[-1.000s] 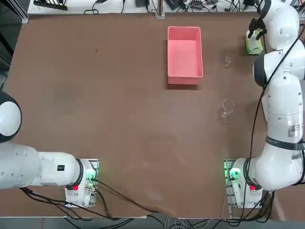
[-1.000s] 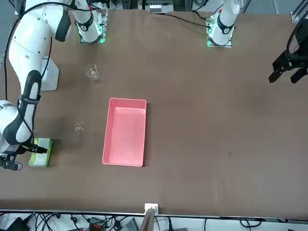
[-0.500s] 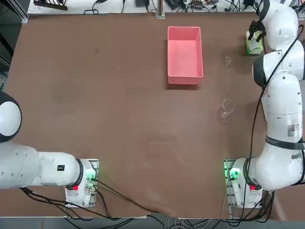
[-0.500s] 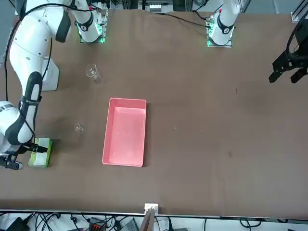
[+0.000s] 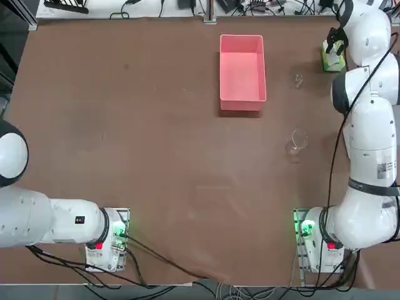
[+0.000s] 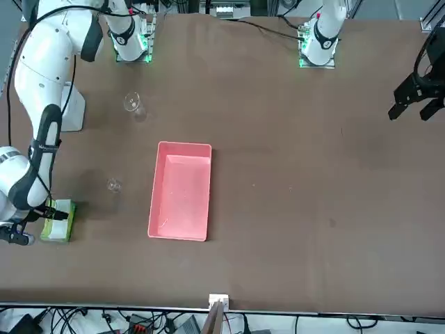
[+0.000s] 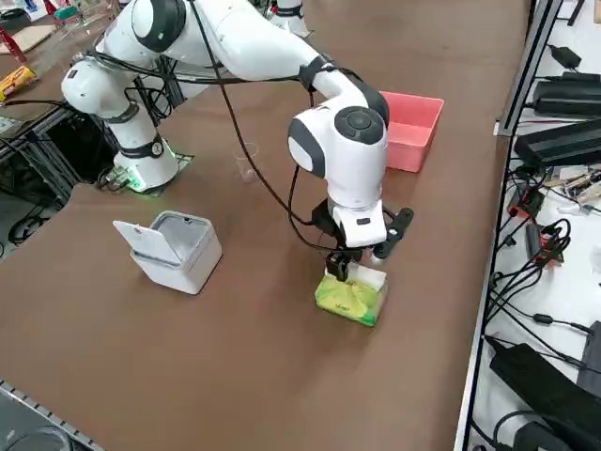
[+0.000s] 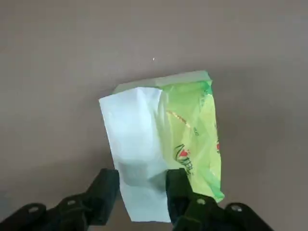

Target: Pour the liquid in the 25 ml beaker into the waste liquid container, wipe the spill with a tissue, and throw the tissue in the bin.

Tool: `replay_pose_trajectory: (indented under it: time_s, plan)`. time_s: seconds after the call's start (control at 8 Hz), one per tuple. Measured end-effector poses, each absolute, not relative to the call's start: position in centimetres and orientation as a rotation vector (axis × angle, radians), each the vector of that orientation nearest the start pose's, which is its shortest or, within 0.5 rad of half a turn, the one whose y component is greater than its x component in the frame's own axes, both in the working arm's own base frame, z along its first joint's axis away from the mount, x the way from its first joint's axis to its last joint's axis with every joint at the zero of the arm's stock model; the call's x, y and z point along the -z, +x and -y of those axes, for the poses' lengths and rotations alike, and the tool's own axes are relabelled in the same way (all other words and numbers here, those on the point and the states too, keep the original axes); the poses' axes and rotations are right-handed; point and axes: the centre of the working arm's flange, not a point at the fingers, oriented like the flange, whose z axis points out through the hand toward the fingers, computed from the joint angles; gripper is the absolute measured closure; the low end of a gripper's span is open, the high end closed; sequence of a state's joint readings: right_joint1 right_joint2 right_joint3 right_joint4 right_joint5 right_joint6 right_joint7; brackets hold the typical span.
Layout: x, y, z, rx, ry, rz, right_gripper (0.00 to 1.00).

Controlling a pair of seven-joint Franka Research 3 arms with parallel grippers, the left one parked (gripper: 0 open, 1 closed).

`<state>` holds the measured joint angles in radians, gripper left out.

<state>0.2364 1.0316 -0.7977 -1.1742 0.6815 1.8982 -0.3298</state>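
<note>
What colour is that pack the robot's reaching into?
Green pack, white sheet sticking out; clearest in the wrist view.

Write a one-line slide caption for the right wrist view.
Right gripper fingers straddle the white sheet protruding from the green tissue pack on the brown table.

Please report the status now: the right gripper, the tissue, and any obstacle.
Right gripper over green tissue pack, fingers straddling the white sheet. Sheet not pulled out. Nothing in the way.

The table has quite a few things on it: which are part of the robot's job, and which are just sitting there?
Part of the job:
small beaker
pink tray
white bin
green tissue pack, with the right gripper at its white sheet

Just sitting there:
larger beaker
cables
</note>
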Motion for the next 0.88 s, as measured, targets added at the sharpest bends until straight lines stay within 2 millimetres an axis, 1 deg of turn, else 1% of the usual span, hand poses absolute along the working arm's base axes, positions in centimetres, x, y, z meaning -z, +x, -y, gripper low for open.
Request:
replay_pose_trajectory:
  time_s: [0.12, 0.25, 0.5, 0.88]
  plan:
    - [-25.79, 73.04, 18.51, -0.072, -3.139, -0.324, 0.5]
    - [-25.79, 73.04, 18.52, -0.073, -3.14, -0.324, 0.52]
    - [-25.79, 73.02, 18.55, -0.076, -3.144, -0.322, 0.6]
    - [-25.8, 72.92, 18.73, -0.093, -3.166, -0.311, 0.7]
